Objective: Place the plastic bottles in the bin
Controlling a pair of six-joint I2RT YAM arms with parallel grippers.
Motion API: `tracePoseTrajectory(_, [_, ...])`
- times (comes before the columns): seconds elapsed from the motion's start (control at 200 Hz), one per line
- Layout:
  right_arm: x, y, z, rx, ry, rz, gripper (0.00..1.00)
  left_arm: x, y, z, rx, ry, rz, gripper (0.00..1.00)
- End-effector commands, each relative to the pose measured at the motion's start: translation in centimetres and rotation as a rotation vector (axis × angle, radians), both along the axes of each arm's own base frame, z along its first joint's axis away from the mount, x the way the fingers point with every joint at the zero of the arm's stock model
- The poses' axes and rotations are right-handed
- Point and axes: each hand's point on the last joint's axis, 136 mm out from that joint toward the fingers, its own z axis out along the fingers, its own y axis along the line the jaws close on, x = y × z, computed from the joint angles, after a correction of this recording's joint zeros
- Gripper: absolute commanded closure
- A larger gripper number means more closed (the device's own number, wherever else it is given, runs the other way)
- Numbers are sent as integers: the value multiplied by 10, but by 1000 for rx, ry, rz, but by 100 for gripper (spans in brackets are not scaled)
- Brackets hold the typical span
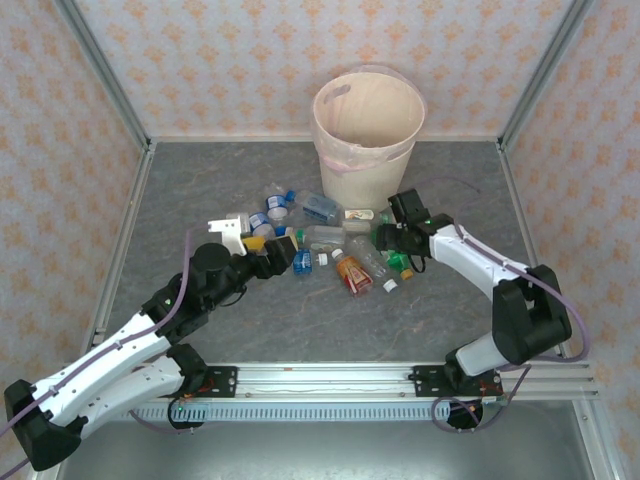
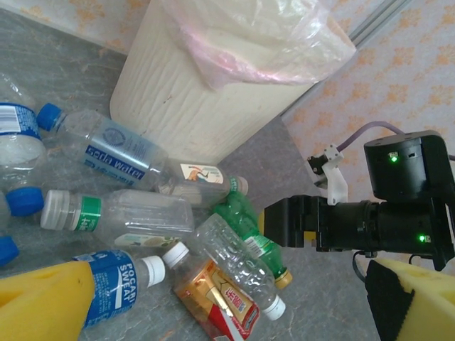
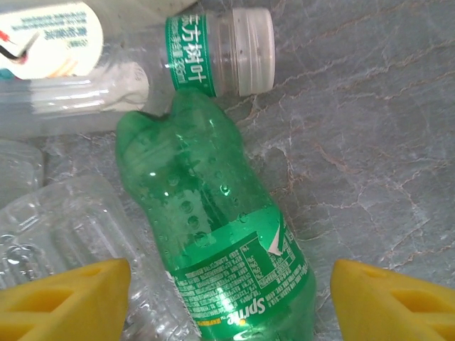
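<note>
Several plastic bottles (image 1: pixel 320 245) lie in a heap on the grey table in front of the cream bin (image 1: pixel 367 130), which has a pink liner. My right gripper (image 1: pixel 392 240) is down at the heap's right end. Its yellow pads (image 3: pixel 64 298) stand apart on either side of a green Sprite bottle (image 3: pixel 213 234), with a gap on each side. My left gripper (image 1: pixel 283 250) hovers open at the heap's left. In its wrist view a blue-labelled bottle (image 2: pixel 117 284) and an orange-red bottle (image 2: pixel 217 295) lie below the left gripper (image 2: pixel 231 305).
A clear bottle with a green label and white cap (image 3: pixel 213 53) and a crushed clear bottle (image 3: pixel 64 227) lie against the green one. The bin (image 2: pixel 192 92) stands just behind the heap. Bare table (image 1: pixel 300 320) lies in front of the heap; patterned walls close off three sides.
</note>
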Motion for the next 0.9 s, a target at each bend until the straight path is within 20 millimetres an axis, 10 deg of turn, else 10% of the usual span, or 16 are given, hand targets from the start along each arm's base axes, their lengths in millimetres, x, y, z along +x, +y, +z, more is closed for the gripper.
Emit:
tracePoseTrajectory(0.0, [8, -2, 0, -11, -13, -2, 26, -2, -2, 5, -11, -30, -13, 1])
tracePoseTrajectory(0.896, [19, -2, -47, 11, 86, -21, 29, -7, -6, -5, -20, -7, -47, 1])
